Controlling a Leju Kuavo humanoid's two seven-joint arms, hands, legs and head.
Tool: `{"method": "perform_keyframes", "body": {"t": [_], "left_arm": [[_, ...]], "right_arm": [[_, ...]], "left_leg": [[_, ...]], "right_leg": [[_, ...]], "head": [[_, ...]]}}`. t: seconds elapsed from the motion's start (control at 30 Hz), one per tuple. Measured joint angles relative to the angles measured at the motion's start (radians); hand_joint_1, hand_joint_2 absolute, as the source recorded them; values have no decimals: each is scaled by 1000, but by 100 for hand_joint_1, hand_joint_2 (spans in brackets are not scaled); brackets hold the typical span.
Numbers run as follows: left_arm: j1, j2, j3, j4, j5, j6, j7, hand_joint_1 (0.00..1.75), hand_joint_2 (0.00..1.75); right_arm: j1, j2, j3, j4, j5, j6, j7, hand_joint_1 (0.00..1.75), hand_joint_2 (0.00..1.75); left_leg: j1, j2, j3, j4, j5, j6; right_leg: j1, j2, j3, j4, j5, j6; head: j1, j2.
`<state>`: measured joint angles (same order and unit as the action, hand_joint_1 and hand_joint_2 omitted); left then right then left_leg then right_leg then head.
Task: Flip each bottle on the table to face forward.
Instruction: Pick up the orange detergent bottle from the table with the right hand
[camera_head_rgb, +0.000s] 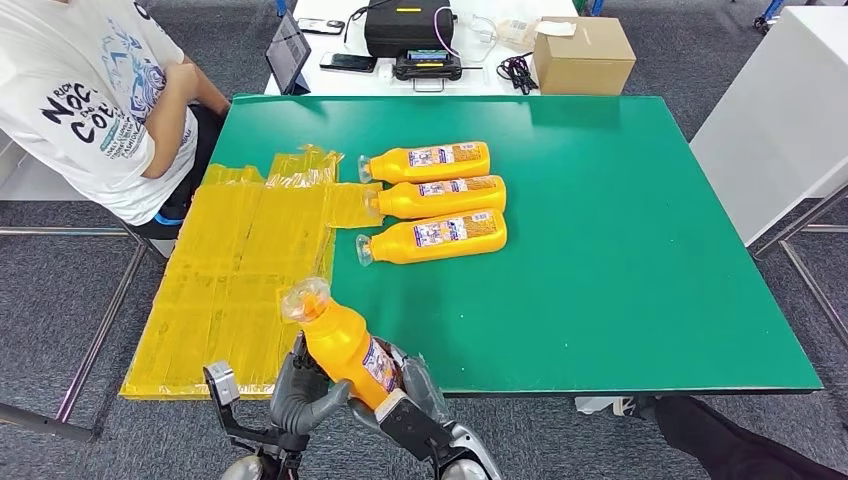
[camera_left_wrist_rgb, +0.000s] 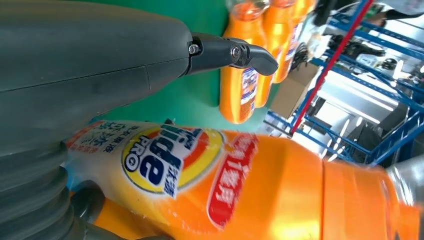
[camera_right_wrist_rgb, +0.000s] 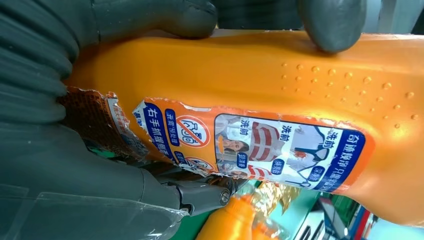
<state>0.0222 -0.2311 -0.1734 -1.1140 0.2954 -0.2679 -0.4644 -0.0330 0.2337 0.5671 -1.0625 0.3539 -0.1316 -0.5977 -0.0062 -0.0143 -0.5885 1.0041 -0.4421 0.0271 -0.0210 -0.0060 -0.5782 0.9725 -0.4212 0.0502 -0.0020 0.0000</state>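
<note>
Head view shows both the left hand and right hand grasping one orange bottle between them. Three more bottles lie on the green table, well beyond the hands.

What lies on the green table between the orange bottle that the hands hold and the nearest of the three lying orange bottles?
In the head view, only bare green table separates the held orange bottle from the nearest lying orange bottle.
</note>
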Motion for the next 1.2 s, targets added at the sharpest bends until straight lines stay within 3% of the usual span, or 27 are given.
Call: {"method": "perform_keyframes", "body": {"t": [0.37, 0.67, 0.9, 0.93, 1.03, 1.07, 1.2], "left_arm": [[27, 21, 14, -100, -115, -47, -6, 0, 175], [7, 21, 17, -40, -43, -180, 26, 0, 175], [-8, 21, 16, 7, -21, -205, 33, 3, 175], [-9, 21, 16, 10, -20, -207, 34, 34, 175], [-12, 21, 15, 17, -21, -210, 38, 162, 175], [-12, 21, 14, 19, -19, -210, 39, 175, 175], [-12, 22, 13, 26, 1, -212, 36, 175, 175]], "right_arm": [[-27, 0, 29, 39, -3, 6, 3, 175, 175], [-51, 6, 58, 55, 108, -32, 10, 175, 175], [-58, 12, 68, 63, 127, -35, 14, 175, 175], [-59, 12, 68, 63, 130, -36, 14, 175, 175], [-61, 13, 71, 63, 140, -42, 18, 175, 175], [-62, 13, 72, 63, 142, -43, 20, 175, 175], [-68, 14, 76, 67, 153, -43, 30, 175, 175]], "left_leg": [[0, 0, 0, 0, 0, 0], [0, 0, 0, 0, 0, 0], [0, 0, 0, 0, 0, 0], [0, 0, 0, 0, 0, 0], [0, 0, 0, 0, 0, 0], [0, 0, 0, 0, 0, 0], [0, 0, 0, 0, 0, 0]], "right_leg": [[0, 0, 0, 0, 0, 0], [0, 0, 0, 0, 0, 0], [0, 0, 0, 0, 0, 0], [0, 0, 0, 0, 0, 0], [0, 0, 0, 0, 0, 0], [0, 0, 0, 0, 0, 0], [0, 0, 0, 0, 0, 0]], "head": [[0, 0], [0, 0], [1, 0], [1, 0], [1, 0], [1, 0], [0, 0]]}}
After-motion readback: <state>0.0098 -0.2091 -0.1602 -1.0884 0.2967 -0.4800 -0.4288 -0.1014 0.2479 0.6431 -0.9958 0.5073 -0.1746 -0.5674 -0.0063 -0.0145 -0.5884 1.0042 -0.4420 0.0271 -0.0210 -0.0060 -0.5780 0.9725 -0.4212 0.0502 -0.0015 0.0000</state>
